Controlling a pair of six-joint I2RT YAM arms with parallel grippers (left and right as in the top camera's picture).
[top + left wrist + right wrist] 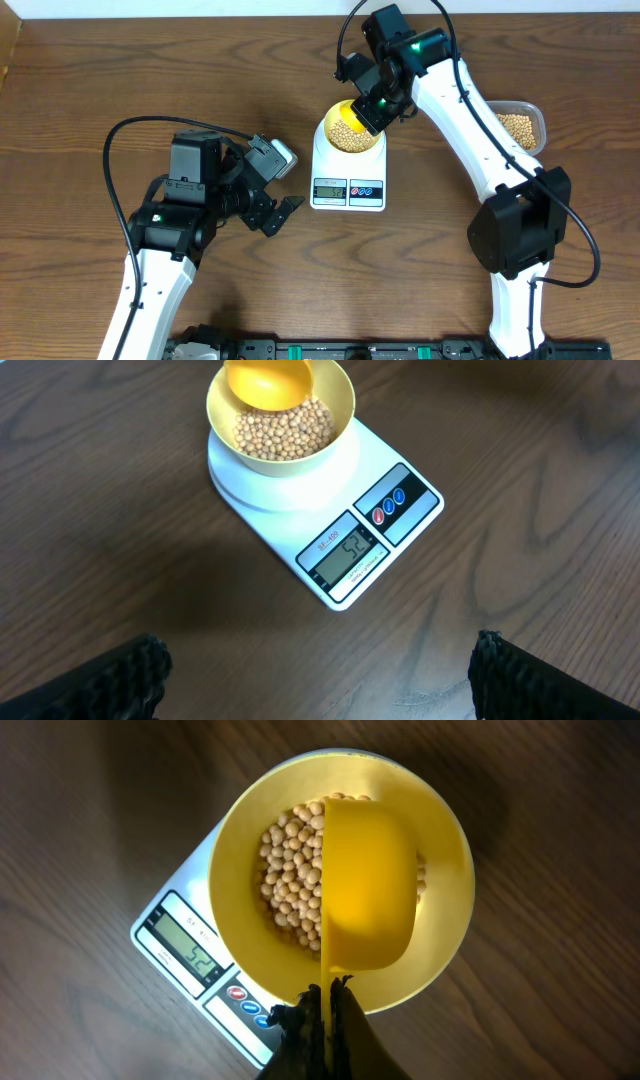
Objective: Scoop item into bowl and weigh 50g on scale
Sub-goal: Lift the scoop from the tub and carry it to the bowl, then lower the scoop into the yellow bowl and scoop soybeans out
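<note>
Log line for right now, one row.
right end effector: shut on scoop, empty, over bowl | beans: in bowl | bowl: on scale | left end effector: open, away from scale

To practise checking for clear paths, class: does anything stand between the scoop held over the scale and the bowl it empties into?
Nothing visible does. The right gripper holds the yellow scoop directly over the open bowl. The beans lie uncovered inside, and the bowl sits on the scale.
</note>
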